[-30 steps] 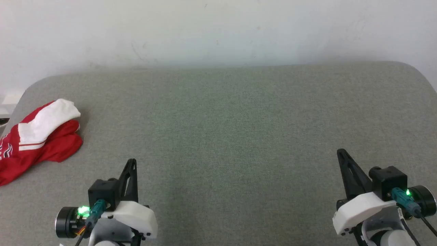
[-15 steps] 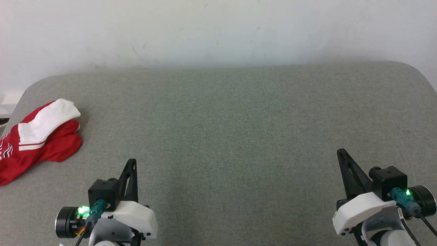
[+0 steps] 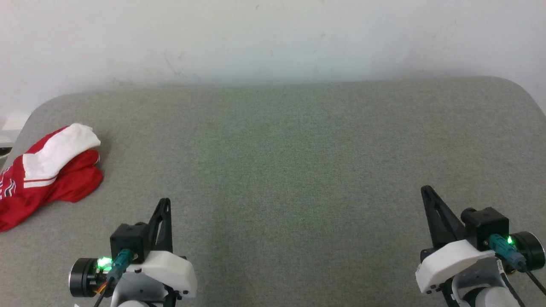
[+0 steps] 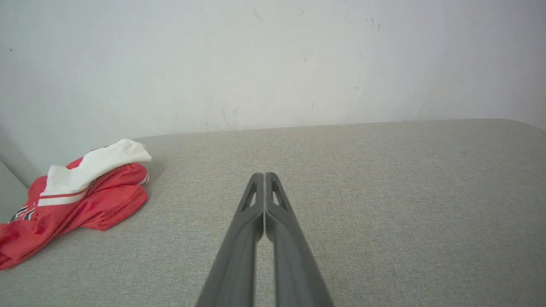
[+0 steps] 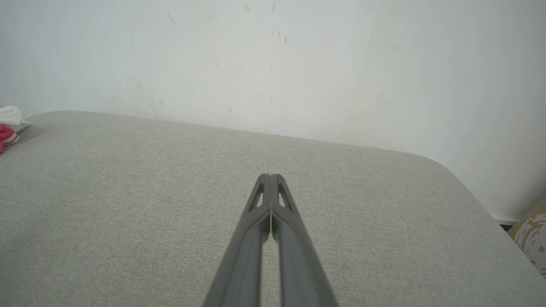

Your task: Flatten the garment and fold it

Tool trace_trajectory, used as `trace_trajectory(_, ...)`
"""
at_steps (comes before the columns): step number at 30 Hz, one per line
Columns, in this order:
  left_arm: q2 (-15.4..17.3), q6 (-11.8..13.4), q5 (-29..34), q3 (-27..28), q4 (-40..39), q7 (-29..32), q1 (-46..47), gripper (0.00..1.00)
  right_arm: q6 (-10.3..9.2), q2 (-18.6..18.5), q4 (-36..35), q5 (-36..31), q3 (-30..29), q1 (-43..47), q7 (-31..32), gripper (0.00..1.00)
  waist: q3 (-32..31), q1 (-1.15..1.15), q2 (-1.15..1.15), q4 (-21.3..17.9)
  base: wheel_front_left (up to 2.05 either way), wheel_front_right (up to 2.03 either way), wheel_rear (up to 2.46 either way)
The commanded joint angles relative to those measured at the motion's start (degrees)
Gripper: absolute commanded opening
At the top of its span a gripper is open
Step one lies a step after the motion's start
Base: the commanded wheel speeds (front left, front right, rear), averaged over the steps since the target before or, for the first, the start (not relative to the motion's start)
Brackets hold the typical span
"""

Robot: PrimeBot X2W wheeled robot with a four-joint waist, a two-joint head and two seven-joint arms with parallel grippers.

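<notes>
The garment (image 3: 47,170) lay crumpled at the bench's (image 3: 273,140) left edge; the left tool (image 3: 165,201) and right tool (image 3: 425,189) were pressed together.

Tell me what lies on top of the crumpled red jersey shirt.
Its own white short sleeve, crossed by a red stripe, drapes over the bunched red jersey shirt. The folds cover the layers underneath, so how those lie cannot be told.

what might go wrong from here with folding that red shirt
1. The garment sits bunched at the left edge of the grey surface; a clumsy tug might slide it off.
2. The left end effector is shut; reaching in like that would likely shove the cloth.
3. The right end effector is far away, so spreading may need dragging first.
</notes>
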State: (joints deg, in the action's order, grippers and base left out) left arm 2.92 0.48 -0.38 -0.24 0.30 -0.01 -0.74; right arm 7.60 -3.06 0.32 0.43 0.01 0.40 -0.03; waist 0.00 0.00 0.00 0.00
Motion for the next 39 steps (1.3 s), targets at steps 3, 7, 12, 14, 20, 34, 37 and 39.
trace_trajectory(3, 0.0, 0.0, 0.0, 0.0, 0.0, -0.01, 0.0, 1.0, 0.0, 0.0, 0.0, 0.01, 0.0, 0.0, 0.0, 1.0, 0.0, 0.0, 0.0, 0.0, 0.0, 0.0, 0.0)
trace_trajectory(7, 0.0, 0.03, -0.03, -0.08, 0.09, -0.06, -0.04, 1.0, 0.01, -0.04, 0.14, 0.07, -0.02, 0.02, -0.05, 1.0, 0.01, 0.0, 0.0, 0.0, 0.0, 0.0, 0.0)
trace_trajectory(12, 0.0, 0.21, -0.31, -0.36, 0.34, -0.65, -0.11, 1.0, 0.01, -0.03, 0.36, 0.7, -0.41, 0.12, -0.65, 1.0, 0.04, 0.0, 0.0, 0.0, 0.0, 0.0, 0.0)
trace_trajectory(14, 0.0, 0.28, -0.44, -0.48, 0.44, -0.89, -0.15, 1.0, 0.0, -0.03, 0.4, 0.87, -0.61, 0.15, -0.89, 1.0, 0.05, 0.0, 0.0, 0.0, 0.0, 0.0, 0.0)
trace_trajectory(20, 0.0, 0.46, -0.83, -0.8, 0.77, -1.61, -0.25, 1.0, 0.0, -0.02, 0.44, 1.17, -0.91, 0.29, -1.61, 1.0, 0.05, 0.0, 0.0, 0.09, 0.0, 0.0, 0.0)
trace_trajectory(34, -0.01, 0.95, -1.56, -1.14, 1.21, -3.29, -0.63, 1.0, -0.02, 0.01, 0.29, 1.39, -0.59, 1.24, -3.29, 1.0, -0.4, 0.0, 0.0, 2.22, 0.0, 0.0, 0.0)
trace_trajectory(37, -0.01, 1.02, -1.64, -1.1, 1.27, -3.65, -0.82, 1.0, -0.02, 0.01, 0.26, 1.17, -0.21, 1.46, -3.64, 1.0, -0.57, 0.0, 0.0, 3.1, 0.0, 0.0, 0.0)
trace_trajectory(39, -0.01, 1.07, -1.71, -1.03, 1.31, -3.89, -0.95, 1.0, -0.02, 0.02, 0.26, 1.24, -0.12, 1.54, -3.88, 1.0, -0.69, 0.0, 0.0, 3.68, 0.0, 0.0, 0.0)
